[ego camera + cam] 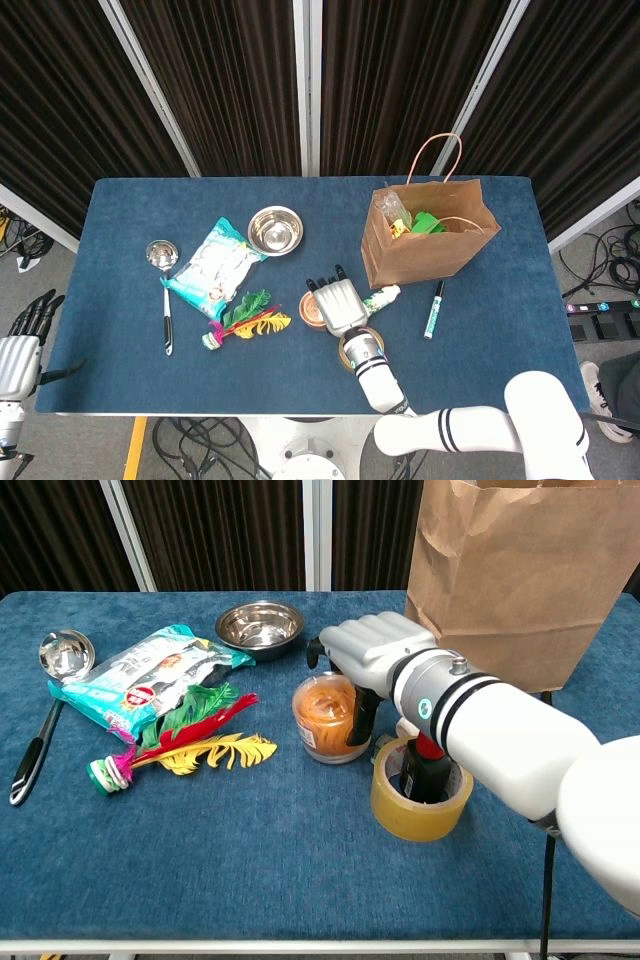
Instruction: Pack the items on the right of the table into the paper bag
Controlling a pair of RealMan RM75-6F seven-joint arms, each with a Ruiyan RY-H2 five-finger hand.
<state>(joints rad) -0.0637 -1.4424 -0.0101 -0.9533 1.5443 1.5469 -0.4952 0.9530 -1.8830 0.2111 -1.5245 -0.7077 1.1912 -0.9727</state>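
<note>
Centre-front of the table [130, 200], my right hand [372, 652] is wrapped over the tub of rubber bands [325, 718], thumb down its right side, fingers over the far rim. The tub looks tilted toward the left in the chest view; I read that as gripped, but I can't tell if the base is off the cloth. In the head view the same hand [338, 303] covers only the tub's right edge.

Just right of the tub, the tape roll [420, 788] lies flat, with a small dark red-capped bottle [425, 765] standing inside its ring. My forearm passes over both.

The paper bag [428, 243] stands upright at right-rear, open, with green and clear items inside. A marker pen [435, 308] lies just right of the bag's front corner. A small white-and-green tube [384, 297] sits at the bag's front-left foot, beside my hand.

Left side: metal bowl [275, 230], snack packet [214, 266], ladle [163, 290], feather toy [243, 320].

My left hand [22, 340] hangs off the table's left edge, fingers apart, holding nothing.
</note>
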